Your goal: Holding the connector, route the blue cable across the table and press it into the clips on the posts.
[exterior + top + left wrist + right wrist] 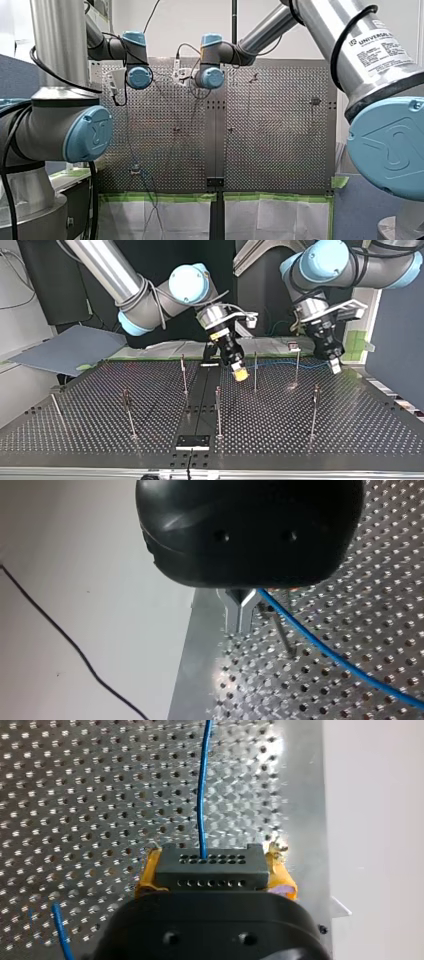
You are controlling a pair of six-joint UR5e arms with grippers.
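In the right wrist view my right gripper [215, 872] is shut on a dark connector block [209, 867] between yellow pads [146, 875]. The blue cable [202, 785] leaves the block and runs ahead over the perforated plate. In the top view that gripper [240, 373] hangs low at mid-table, near the back. The blue cable [280, 363] stretches from it to my left gripper [334, 366] at the view's right. In the left wrist view the metal fingers [235, 614] are shut, and the cable [325, 650] comes out right beside them. A thin post [283, 636] stands just ahead of them.
Several thin posts stand on the perforated table [350, 430]: one [255, 371] between the two grippers, one with a clip [297, 362] by the cable, others [218, 410] [314, 412] nearer the camera. A dark seam [197, 400] splits the plates.
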